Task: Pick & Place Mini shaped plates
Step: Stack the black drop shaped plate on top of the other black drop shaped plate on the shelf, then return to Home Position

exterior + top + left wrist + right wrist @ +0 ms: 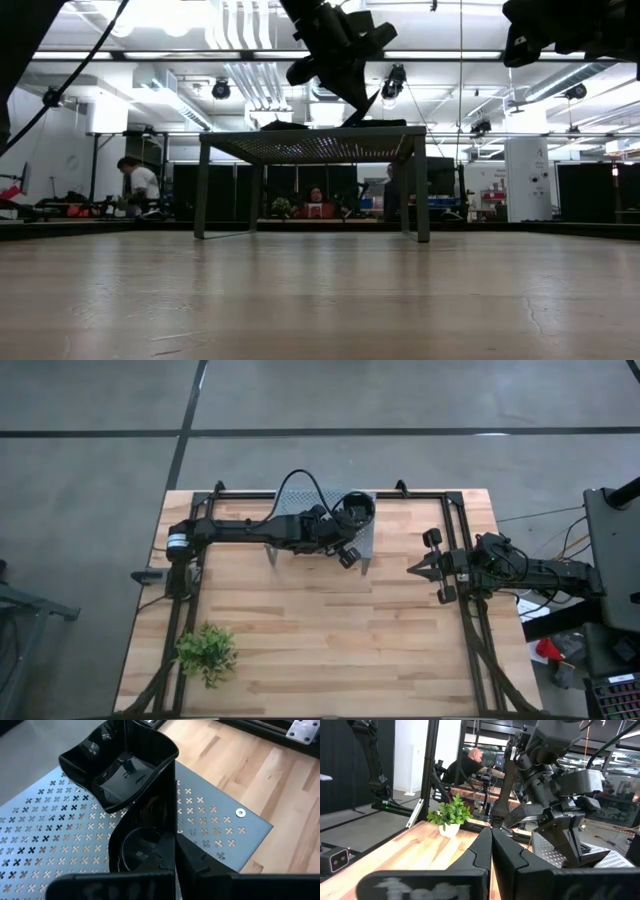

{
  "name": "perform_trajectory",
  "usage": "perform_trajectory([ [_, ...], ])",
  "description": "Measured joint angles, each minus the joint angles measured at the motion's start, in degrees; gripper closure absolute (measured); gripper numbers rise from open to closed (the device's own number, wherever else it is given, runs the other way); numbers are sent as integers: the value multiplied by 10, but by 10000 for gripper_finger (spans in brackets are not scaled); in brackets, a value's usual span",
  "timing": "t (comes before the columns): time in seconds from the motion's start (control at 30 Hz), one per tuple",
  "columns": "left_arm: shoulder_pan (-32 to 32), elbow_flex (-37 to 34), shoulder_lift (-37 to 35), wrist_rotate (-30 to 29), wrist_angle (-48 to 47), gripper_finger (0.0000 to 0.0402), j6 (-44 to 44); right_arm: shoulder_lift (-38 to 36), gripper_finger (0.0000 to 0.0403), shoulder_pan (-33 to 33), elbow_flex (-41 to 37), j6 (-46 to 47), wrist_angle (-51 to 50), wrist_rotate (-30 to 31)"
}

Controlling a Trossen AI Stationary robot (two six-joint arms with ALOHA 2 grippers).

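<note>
A glossy black mini shaped plate [120,767], narrow with raised curved walls, is in my left gripper [172,840] over the far right part of the grey perforated rack [50,820]. From above, plate [355,508] and left gripper [343,530] sit over the rack [365,548]. The low view shows the gripper [345,70] above the rack top [310,145], with the plate [362,105] slanting down from it. My right gripper [418,568] is shut on nothing and hovers over the table's right side, with its fingers [491,845] together. Another black plate, squarish, shows clearly on the rack just beyond the held one. My left gripper pinches the plate's near wall [162,805] between its two fingers, coming down at a slant from above. The plate is tilted, its hollow facing up and away from the wrist. Its low end [372,120] is at the rack top; whether it touches, I cannot tell.
The rack stands on legs [203,190] at the table's far middle. A small green plant [207,652] sits near the left front corner. A low dark shape [285,125] lies on the rack top. Bare wood [320,630] spreads between the arms. People sit in the room behind.
</note>
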Motion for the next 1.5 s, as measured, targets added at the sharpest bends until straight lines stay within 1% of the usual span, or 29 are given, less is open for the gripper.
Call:
perform_trajectory([
  [0.13, 0, 0, 0, 0, 0, 401, 2, 0, 394, 0, 0, 0, 0, 0],
  [0.23, 0, 0, 0, 0, 0, 391, 7, 0, 394, 0, 0, 0, 0, 0],
  [0.33, 0, -3, 0, 0, 5, 367, 16, 0, 394, 0, 0, 1, 0, 0],
  [0.5, 0, -4, 0, 0, 4, 318, 11, 0, 394, 0, 0, 2, 0, 0],
  [0.6, -1, -4, -1, 0, 13, 295, 8, 0, 394, 0, 0, -1, 0, 0],
  [0.73, -7, -4, -2, 4, 13, 277, 8, 0, 394, 0, 0, 2, 0, 0],
  [0.83, -19, -4, -2, 18, 3, 274, 10, 0, 394, 0, 0, 0, 0, 0],
  [0.93, -41, -4, -2, 21, -6, 281, 24, 0, 394, 0, 0, 2, 0, 0],
  [1.0, -57, -4, -3, 21, -7, 297, 29, 0, 394, 0, 0, 0, 0, 0],
  [1.07, -72, -4, -3, 21, -7, 321, 31, 0, 394, 0, 0, 0, 0, 0],
  [1.2, -95, -12, -5, 25, -4, 386, 39, 0, 394, 0, 0, 0, 0, 0],
  [1.23, -99, -17, -5, 26, -3, 393, 39, 0, 394, 0, 0, -1, 0, 0],
  [1.33, -109, -37, -7, 39, 9, 394, 46, 0, 394, 0, 0, 2, 0, 0],
  [1.5, -136, -90, -43, 46, 81, 400, 64, 0, 394, 0, 0, 1, 0, 0],
])
